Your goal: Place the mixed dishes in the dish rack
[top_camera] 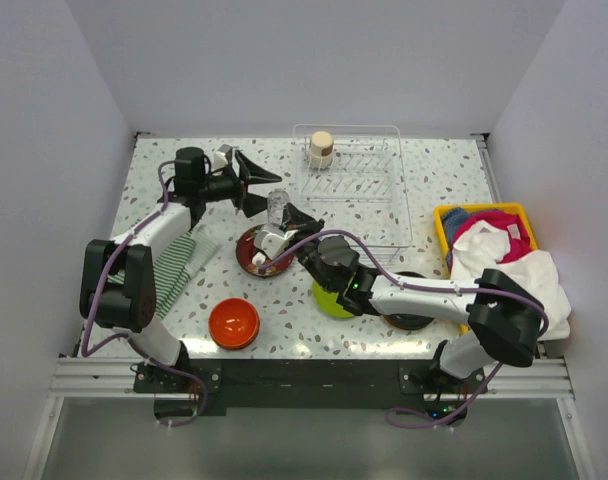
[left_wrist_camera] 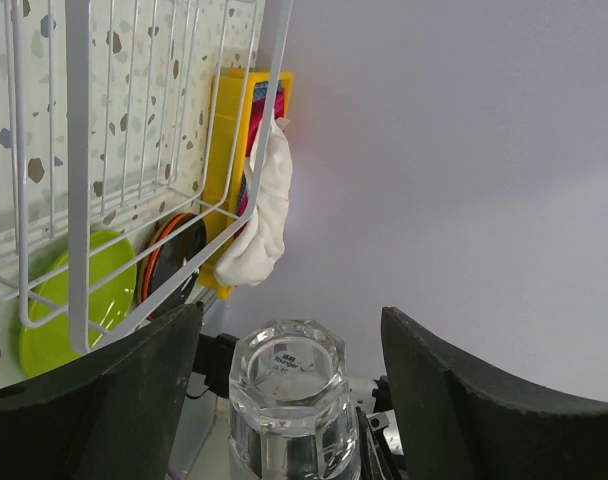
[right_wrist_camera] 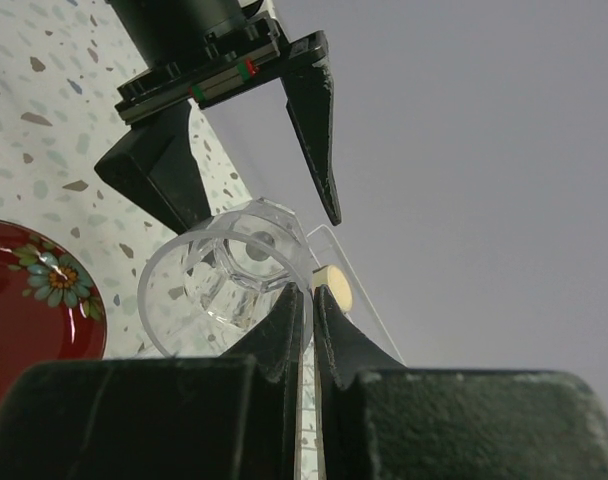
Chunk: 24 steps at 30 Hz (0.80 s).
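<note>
A: The surface?
B: A speckled white counter (top_camera: 434, 170), lilac walls (top_camera: 284, 60), pale wire dish rack (top_camera: 379, 200) at back.
A: Tools?
B: The right tool (right_wrist_camera: 309, 295) pinches the rim of the clear faceted glass tumbler (right_wrist_camera: 229, 265), between the wide-spread fingers of the left tool (top_camera: 256, 185); black plate (top_camera: 406, 322) half hidden.

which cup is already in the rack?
The small beige cup, standing in the far-left corner of the clear wire dish rack. The clear glass cup is outside it, pinched at the rim by the right gripper.
</note>
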Available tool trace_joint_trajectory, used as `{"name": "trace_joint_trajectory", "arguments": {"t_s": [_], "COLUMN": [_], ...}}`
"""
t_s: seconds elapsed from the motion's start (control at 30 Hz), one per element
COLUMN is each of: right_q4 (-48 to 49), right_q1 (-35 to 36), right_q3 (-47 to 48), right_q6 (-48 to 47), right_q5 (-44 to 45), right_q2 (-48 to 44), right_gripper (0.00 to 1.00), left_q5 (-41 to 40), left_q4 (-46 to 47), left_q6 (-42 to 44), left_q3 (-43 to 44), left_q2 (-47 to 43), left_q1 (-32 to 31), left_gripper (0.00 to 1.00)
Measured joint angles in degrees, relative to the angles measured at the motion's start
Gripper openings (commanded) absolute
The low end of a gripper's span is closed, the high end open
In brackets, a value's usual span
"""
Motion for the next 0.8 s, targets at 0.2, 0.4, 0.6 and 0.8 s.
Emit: {"name": "trace_joint_trajectory", "arguments": {"t_s": [0.2,0.4,0.6,0.8], "right_q4": [-1.6,-2.0,-2.1,-2.3], "right_q1": [0.0,0.0,-0.4,-1.3], "right_q3": [0.3,1.4,2.3,3.8], "right_q6": [0.2,0.1,0.1,0.0], "right_q5": [0.0,0.4,0.9,1.0], "right_q2": [0.6,2.0,2.8,3.0], "right_gripper": [0.0,0.0,0.0,0.0], "left_q5": [0.0,-0.3,-0.6,-0.8], "left_q4": [-1.8,-3.4,-4.0,-4.7], "left_q6": [1.2,2.6,3.0,3.8], "left_q3": [0.0,0.0,0.0,-0.1], "left_q2": [-1.3,-1.6,-1.6,-1.8], "left_q1": [0.0,0.0,0.0,-0.1], "left_gripper": [0.72,0.75,0.78,0.79]}}
